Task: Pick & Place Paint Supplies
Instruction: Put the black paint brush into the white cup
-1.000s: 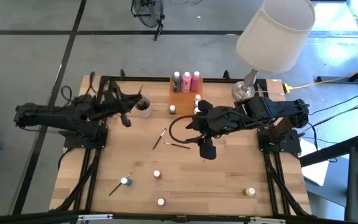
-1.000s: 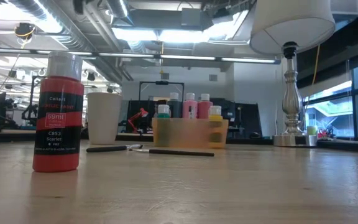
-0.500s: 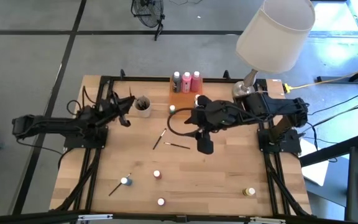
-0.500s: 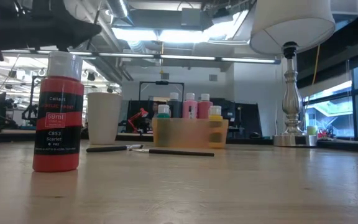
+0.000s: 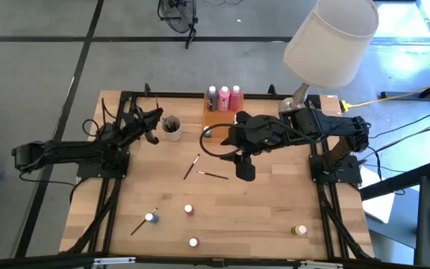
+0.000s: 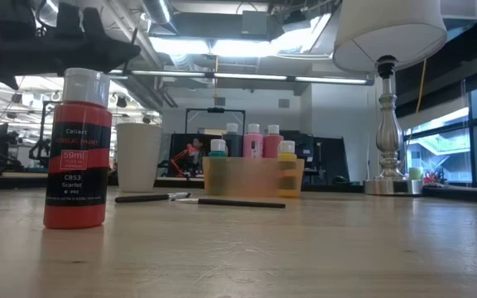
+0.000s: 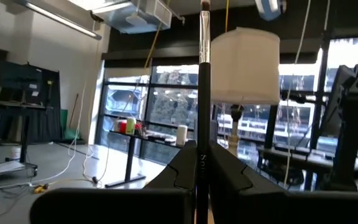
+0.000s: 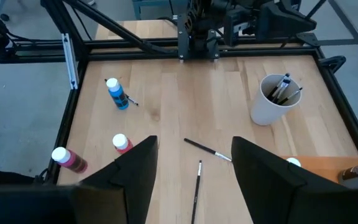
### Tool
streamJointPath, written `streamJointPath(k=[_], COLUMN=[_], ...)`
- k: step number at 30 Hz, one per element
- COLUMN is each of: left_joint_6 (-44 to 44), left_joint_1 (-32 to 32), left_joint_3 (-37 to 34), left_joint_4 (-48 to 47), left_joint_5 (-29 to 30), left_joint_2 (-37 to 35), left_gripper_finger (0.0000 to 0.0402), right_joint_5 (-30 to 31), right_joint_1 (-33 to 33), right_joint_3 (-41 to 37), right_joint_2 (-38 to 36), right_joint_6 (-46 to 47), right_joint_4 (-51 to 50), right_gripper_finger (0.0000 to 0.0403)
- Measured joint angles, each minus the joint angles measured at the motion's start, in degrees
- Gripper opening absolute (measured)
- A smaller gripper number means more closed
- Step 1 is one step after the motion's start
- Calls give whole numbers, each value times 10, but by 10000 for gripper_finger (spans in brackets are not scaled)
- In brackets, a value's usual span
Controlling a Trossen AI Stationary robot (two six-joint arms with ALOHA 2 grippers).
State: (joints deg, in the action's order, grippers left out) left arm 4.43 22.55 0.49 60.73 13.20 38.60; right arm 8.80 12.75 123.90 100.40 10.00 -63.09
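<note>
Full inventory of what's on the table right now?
Squeeze bottles: three, dark and pink, in the tray at the back edge.
Tray: one, orange.
Cup: one, pale, holding brushes, back left.
Loose brushes: two on the table mid-way; a third by the blue pot.
Paint pots: blue, red, pink, yellow near the front.
Lamp: one, white shade, back right.
Left pincer: shut on a brush.
Right pincer: open, above the loose brushes.

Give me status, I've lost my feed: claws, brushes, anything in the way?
Left claw shut on a paintbrush, near the cup. Right claw open, empty, above two loose brushes. Nothing blocking them.
</note>
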Motion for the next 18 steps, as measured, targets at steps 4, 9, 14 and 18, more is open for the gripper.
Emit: streamJointPath(k=[4,9,14,18], left_joint_6=[14,29,20,36], left_joint_1=[6,4,5,4], left_joint_3=[0,0,0,0], left_joint_4=[77,139,171,194], left_joint_5=[-18,-25,-25,-25], left_joint_2=[61,133,182,218], left_gripper_finger=[12,12,13,13], right_joint_5=[0,0,-4,-5], right_joint_1=[-4,-8,-8,-8], right_joint_3=[0,0,0,0], right_joint_2=[0,0,5,5], right_joint_6=[-4,-12,-15,-14], right_joint_4=[1,4,4,4], right_gripper_finger=[208,208,208,208])
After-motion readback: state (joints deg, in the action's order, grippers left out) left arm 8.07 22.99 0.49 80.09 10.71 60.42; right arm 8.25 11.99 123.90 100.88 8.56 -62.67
